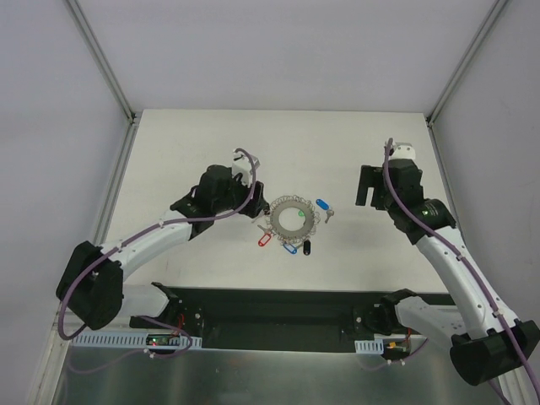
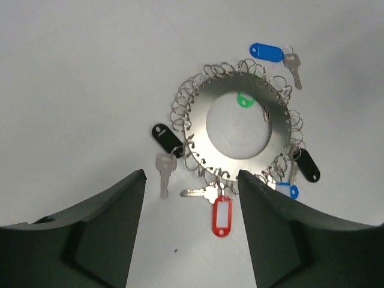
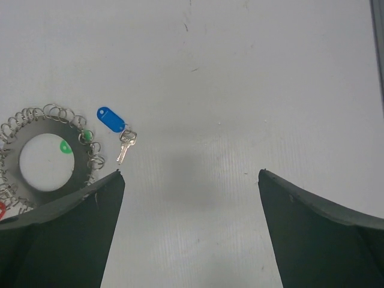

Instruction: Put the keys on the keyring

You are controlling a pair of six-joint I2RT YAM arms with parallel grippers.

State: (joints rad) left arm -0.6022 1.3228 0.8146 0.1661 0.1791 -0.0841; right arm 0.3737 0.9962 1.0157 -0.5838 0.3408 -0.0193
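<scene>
While the keyring (image 1: 293,221) lies flat near the middle of the table (image 1: 211,143), you have work left. The blue-tagged key (image 2: 267,52) lies on the surface just beside the ring's far right rim. As far as I can judge, its small loop is not hooked to anything. The green tag (image 2: 244,100) shows inside the ring's central hole, partly tucked under the metal. Whether that key is threaded on or only lying there, you cannot tell from these views. So count the green-tagged key as unsure, and the blue one as not yet on. A red-tagged key (image 2: 222,216) and black-tagged keys (image 2: 165,137) sit at the near rim, and they are not your concern.

Your left gripper (image 2: 192,175) has its jaws parted with nothing held, just left of the ring. The ring's near-left rim lies right in front of those jaws. Your right gripper (image 3: 187,174) is spread wide and empty, well off to the right. The blue-tagged key lies to its left, off the line of the jaws, with only bare table between them.
</scene>
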